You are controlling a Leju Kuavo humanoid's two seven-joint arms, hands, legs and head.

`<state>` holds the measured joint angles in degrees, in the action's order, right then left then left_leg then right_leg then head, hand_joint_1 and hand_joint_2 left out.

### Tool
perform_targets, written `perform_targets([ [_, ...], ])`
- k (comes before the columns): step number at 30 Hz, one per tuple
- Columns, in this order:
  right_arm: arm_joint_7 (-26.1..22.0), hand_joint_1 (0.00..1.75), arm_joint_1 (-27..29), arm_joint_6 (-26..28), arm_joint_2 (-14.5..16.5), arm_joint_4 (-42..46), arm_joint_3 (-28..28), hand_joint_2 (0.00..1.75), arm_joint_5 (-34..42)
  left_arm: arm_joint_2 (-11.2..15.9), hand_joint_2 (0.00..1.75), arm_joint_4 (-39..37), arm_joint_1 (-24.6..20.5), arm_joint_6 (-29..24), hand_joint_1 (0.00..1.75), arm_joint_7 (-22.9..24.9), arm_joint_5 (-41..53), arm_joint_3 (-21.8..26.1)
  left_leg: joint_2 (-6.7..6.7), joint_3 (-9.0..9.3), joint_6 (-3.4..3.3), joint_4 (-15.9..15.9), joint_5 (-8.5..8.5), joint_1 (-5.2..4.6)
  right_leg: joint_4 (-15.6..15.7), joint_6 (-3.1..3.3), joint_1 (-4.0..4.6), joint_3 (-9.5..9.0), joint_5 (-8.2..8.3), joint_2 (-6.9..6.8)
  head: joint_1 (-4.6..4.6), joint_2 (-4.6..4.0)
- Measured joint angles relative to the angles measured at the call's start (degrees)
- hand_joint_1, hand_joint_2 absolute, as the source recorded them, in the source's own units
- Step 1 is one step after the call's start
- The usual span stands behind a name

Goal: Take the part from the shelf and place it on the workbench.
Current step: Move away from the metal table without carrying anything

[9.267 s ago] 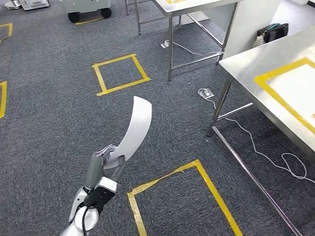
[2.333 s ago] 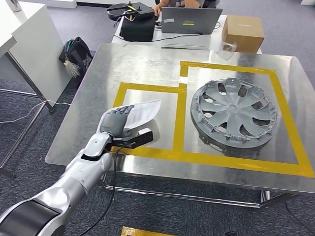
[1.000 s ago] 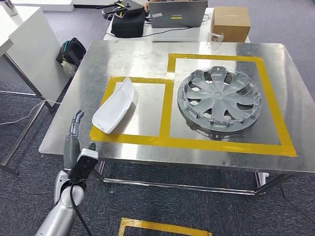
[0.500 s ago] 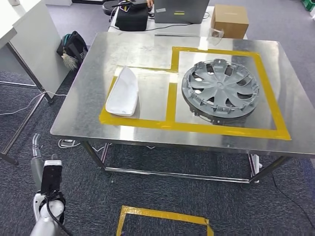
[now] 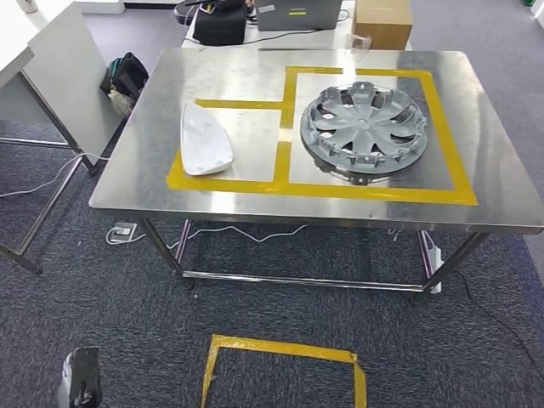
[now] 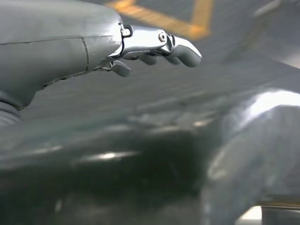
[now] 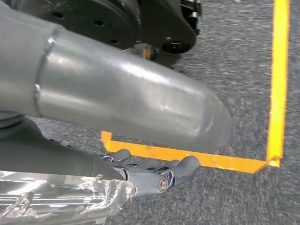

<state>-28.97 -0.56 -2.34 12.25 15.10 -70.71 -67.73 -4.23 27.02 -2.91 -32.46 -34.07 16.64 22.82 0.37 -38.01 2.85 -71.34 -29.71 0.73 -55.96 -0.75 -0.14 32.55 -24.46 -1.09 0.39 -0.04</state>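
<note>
Stainless-steel table (image 5: 308, 208) spans the upper half of the head view, marked with yellow tape rectangles. Largest item on it: grey plastic wheel cover (image 5: 364, 130), lying flat inside the right-hand taped rectangle, upper centre-right of frame. Well apart from it, in the left-hand taped rectangle at upper left-centre, lies the white curved plastic part (image 5: 204, 150); it rests on the table surface, its near edge touching or just over the yellow tape line, nothing holding it.

Left robot hand (image 6: 155, 47): in its wrist view the fingers are extended and slightly apart, nothing between them, grey carpet behind. Right robot hand (image 7: 155, 176): fingers likewise loose and spread, holding nothing, hanging above the carpet and a yellow floor-tape corner (image 7: 274, 161).

Judgement: the placing step looks complete. Part is on the table and both hands are free and low, away from the table edge.

Next move, if any: only a check that the part sits stable and within its marked rectangle. No further grasp appears needed. A small nudge inward would be the one correction worth considering.
</note>
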Motion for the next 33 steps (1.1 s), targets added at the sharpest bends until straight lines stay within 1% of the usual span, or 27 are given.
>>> perform_targets([
  [2, 0.2, 0.00, 0.0, 0.0, -0.1, 0.0, 0.0, 0.00, -0.5, -0.2, 0.00, -3.9, 0.3, 2.0, 0.00, 2.3, 0.1, 0.4, 1.39, 5.85, 0.57, 6.9, 1.98, 0.58, -0.6, -0.68, -0.01, 1.29, 0.70, -0.98, -0.08, 0.00],
  [3, 0.3, 0.00, 0.0, 0.0, -0.2, 0.0, 0.0, 0.00, -0.7, -0.3, 0.00, -5.3, 0.2, 3.1, 0.00, 3.3, 0.1, 0.6, 2.20, 8.71, 0.49, 11.0, 1.81, 0.60, -1.0, -1.07, 0.03, 1.76, 0.93, -1.53, -0.08, 0.00],
  [4, 0.5, 0.00, -0.1, 0.0, -0.2, 0.0, 0.0, 0.00, -1.0, -0.4, 0.00, -6.6, 0.2, 3.9, 0.00, 4.1, 0.2, 0.8, 2.83, 10.53, 0.13, 13.9, 1.32, 0.52, -1.3, -1.49, 0.08, 2.07, 1.24, -2.13, -0.10, 0.00],
  [5, 0.7, 0.00, -0.1, 0.0, -0.3, 0.0, 0.0, 0.00, -1.1, -0.6, 0.00, -7.7, 0.3, 4.5, 0.00, 4.6, 0.3, 0.9, 2.95, 11.33, -0.46, 15.6, 0.90, 0.28, -1.4, -1.86, 0.00, 2.31, 1.57, -2.74, -0.12, 0.00],
  [7, 1.0, 0.00, -0.2, 0.1, -0.2, -0.1, 0.0, 0.00, -1.3, -0.6, 0.00, -9.6, 1.0, 5.0, 0.00, 5.5, 0.8, 1.1, 2.14, 10.44, -1.94, 16.1, 1.32, -0.17, -1.5, -2.65, -0.46, 2.63, 2.07, -3.53, -0.09, 0.00],
  [8, 1.1, 0.00, -0.1, 0.1, -0.2, -0.1, 0.0, 0.00, -1.4, -0.6, 0.00, -10.5, 1.4, 5.4, 0.00, 6.1, 1.0, 1.1, 1.73, 9.89, -2.53, 16.1, 1.87, -0.29, -2.1, -2.94, -0.68, 3.02, 1.16, -3.06, -0.09, 0.00],
  [9, 1.3, 0.00, 0.0, 0.2, -0.2, -0.2, 0.0, 0.00, -1.5, -0.6, 0.00, -11.1, 1.6, 6.0, 0.00, 6.8, 1.3, 1.2, 1.32, 9.22, -3.12, 16.1, 2.51, -0.35, -3.7, -3.15, -0.78, 3.68, -0.85, -2.15, -0.08, 0.00],
  [10, 1.4, 0.00, 0.1, 0.2, -0.2, -0.3, 0.0, 0.00, -1.5, -0.6, 0.00, -11.6, 1.7, 6.8, 0.00, 7.6, 1.7, 1.2, 0.82, 8.42, -3.60, 16.1, 3.23, -0.44, -6.5, -3.21, -0.78, 4.62, -3.79, -0.95, -0.06, 0.00],
  [12, 1.6, 0.00, 0.2, 0.4, -0.2, -0.4, 0.0, 0.00, -1.8, -0.7, 0.00, -12.3, 1.7, 9.0, 0.00, 8.8, 2.5, 1.1, -0.40, 6.60, -4.13, 16.1, 4.63, -0.82, -14.2, -2.88, -0.49, 6.40, -9.38, 0.66, -0.01, 0.00],
  [13, 1.6, 0.00, 0.1, 0.5, -0.2, -0.4, 0.0, 0.00, -1.9, -0.9, 0.00, -12.7, 1.7, 10.2, 0.00, 9.2, 2.9, 1.0, -1.03, 5.68, -4.25, 16.0, 5.29, -1.07, -17.1, -2.58, -0.27, 6.65, -10.39, 0.94, 0.00, 0.00],
  [14, 1.6, 0.00, 0.0, 0.5, -0.2, -0.4, 0.0, 0.00, -2.0, -1.0, 0.00, -13.0, 1.9, 11.3, 0.00, 9.6, 3.5, 0.8, -1.62, 4.81, -4.28, 16.0, 5.90, -1.28, -18.2, -2.20, 0.00, 6.06, -9.97, 1.09, -0.02, 0.00],
  [15, 1.5, 0.00, -0.1, 0.6, -0.2, -0.4, 0.0, 0.00, -2.1, -1.2, 0.00, -13.4, 2.0, 12.3, 0.00, 9.9, 4.1, 0.5, -2.25, 4.00, -4.26, 16.0, 6.51, -1.44, -17.3, -1.73, 0.32, 4.45, -8.39, 1.33, -0.03, 0.00],
  [16, 1.5, 0.00, -0.1, 0.6, -0.2, -0.4, 0.0, 0.00, -2.2, -1.3, 0.00, -13.7, 2.2, 13.2, 0.00, 10.0, 4.6, 0.2, -2.90, 3.28, -4.21, 16.0, 7.15, -1.56, -14.6, -1.23, 0.62, 1.95, -6.55, 1.87, -0.03, 0.00],
  [17, 1.4, 0.00, -0.1, 0.6, -0.2, -0.4, 0.0, 0.00, -2.3, -1.4, 0.00, -13.8, 2.3, 14.0, 0.00, 10.1, 5.0, -0.1, -3.54, 2.68, -4.11, 16.0, 7.77, -1.64, -10.6, -0.67, 0.88, -1.17, -5.57, 3.04, -0.04, 0.00],
  [18, 1.4, 0.00, -0.1, 0.6, -0.2, -0.4, 0.0, 0.00, -2.3, -1.5, 0.00, -14.0, 2.3, 14.8, 0.00, 10.1, 5.3, -0.4, -4.17, 2.20, -3.98, 15.9, 8.37, -1.77, -6.1, -0.27, 0.92, -4.47, -5.50, 4.22, -0.04, 0.00],
  [19, 1.4, 0.00, -0.1, 0.6, -0.1, -0.4, 0.0, 0.00, -2.4, -1.6, 0.00, -14.0, 2.3, 15.5, 0.00, 10.1, 5.7, -0.8, -4.71, 1.88, -3.81, 15.8, 8.91, -1.87, -2.5, -0.10, 0.96, -6.73, -6.16, 5.14, -0.08, 0.00],
  [20, 1.3, 0.00, -0.1, 0.6, -0.1, -0.4, 0.0, 0.00, -2.5, -1.7, 0.00, -14.1, 2.3, 16.1, 0.00, 10.0, 6.0, -1.1, -5.24, 1.65, -3.57, 15.8, 9.42, -1.90, -0.2, 0.01, 1.00, -8.07, -7.01, 5.58, -0.11, 0.00],
  [22, 1.3, 0.00, -0.1, 0.6, 0.2, -0.4, 0.0, 0.00, -2.6, -1.6, 0.00, -14.4, 2.5, 17.0, 0.00, 9.9, 6.7, -1.7, -6.21, 1.29, -3.01, 15.7, 10.20, -1.87, 1.0, 0.18, 0.93, -8.16, -7.07, 4.50, -0.11, 0.00],
  [23, 1.3, 0.00, 0.0, 0.6, 0.4, -0.4, 0.0, 0.00, -2.6, -1.6, 0.00, -14.5, 2.7, 17.3, 0.00, 9.9, 7.1, -2.0, -5.92, 0.94, -2.71, 15.3, 9.70, -1.83, 1.0, 0.51, 0.84, -7.95, -6.70, 3.82, -0.21, 0.00],
  [24, 1.3, 0.00, 0.0, 0.6, 0.5, -0.4, 0.0, 0.00, -2.6, -1.6, 0.00, -14.6, 2.8, 17.7, 0.00, 9.9, 7.4, -2.3, -5.11, 0.36, -2.40, 14.1, 8.38, -1.79, 1.0, 0.81, 0.69, -7.70, -6.29, 3.10, -0.43, 0.00],
  [25, 1.3, 0.00, 0.2, 0.6, 0.6, -0.4, 0.0, 0.00, -2.6, -1.6, 0.00, -14.7, 2.9, 18.0, 0.00, 10.0, 7.7, -2.6, -3.85, -0.59, -2.04, 11.6, 6.12, -1.67, 1.1, 1.01, 0.59, -7.39, -5.92, 2.31, -0.63, 0.00],
  [27, 1.4, 0.00, 0.6, 0.7, 0.6, -0.4, 0.0, 0.00, -2.6, -1.7, 0.00, -14.8, 2.8, 18.3, 0.00, 10.0, 8.1, -3.2, -1.77, -3.07, -1.15, 4.1, 1.15, -1.21, 1.0, 1.09, 0.60, -6.74, -5.42, 0.56, -0.97, 0.00],
  [28, 1.4, 0.00, 0.8, 0.7, 0.6, -0.4, 0.0, 0.00, -2.6, -1.8, 0.00, -14.8, 2.8, 18.5, 0.00, 10.0, 8.2, -3.5, -1.30, -3.88, -0.75, 0.9, -0.22, -0.90, 1.0, 0.99, 0.58, -6.44, -5.24, -0.38, -0.96, 0.00],
  [29, 1.4, 0.00, 0.8, 0.7, 0.6, -0.4, 0.0, 0.00, -2.6, -1.8, 0.00, -14.9, 2.8, 18.7, 0.00, 10.0, 8.4, -3.7, -1.03, -3.80, -0.44, -0.6, -0.38, -0.60, 0.9, 0.86, 0.55, -6.20, -5.10, -1.25, -0.99, 0.00],
  [30, 1.3, 0.00, 0.8, 0.7, 0.6, -0.4, 0.0, 0.00, -2.6, -1.8, 0.00, -14.9, 2.9, 19.0, 0.00, 10.0, 8.6, -3.9, -0.82, -2.70, -0.20, 0.0, 0.41, -0.34, 0.9, 0.72, 0.50, -6.05, -5.01, -2.05, -0.98, 0.00],
  [31, 1.3, 0.00, 0.8, 0.7, 0.6, -0.4, 0.0, 0.00, -2.6, -1.8, 0.00, -15.0, 2.9, 19.4, 0.00, 10.1, 8.8, -4.1, -0.33, -0.52, -0.03, 2.8, 1.82, -0.14, 0.9, 0.54, 0.41, -6.13, -4.99, -2.80, -0.99, 0.00],
  [33, 1.3, 0.00, 0.7, 0.7, 0.6, -0.4, 0.0, 0.00, -2.6, -1.8, 0.00, -15.0, 2.9, 20.0, 0.00, 10.1, 9.3, -4.7, 2.08, 4.54, 0.07, 10.5, 4.11, -0.15, 0.7, -0.04, 0.42, -6.29, -5.12, -4.18, -1.07, 0.00],
])
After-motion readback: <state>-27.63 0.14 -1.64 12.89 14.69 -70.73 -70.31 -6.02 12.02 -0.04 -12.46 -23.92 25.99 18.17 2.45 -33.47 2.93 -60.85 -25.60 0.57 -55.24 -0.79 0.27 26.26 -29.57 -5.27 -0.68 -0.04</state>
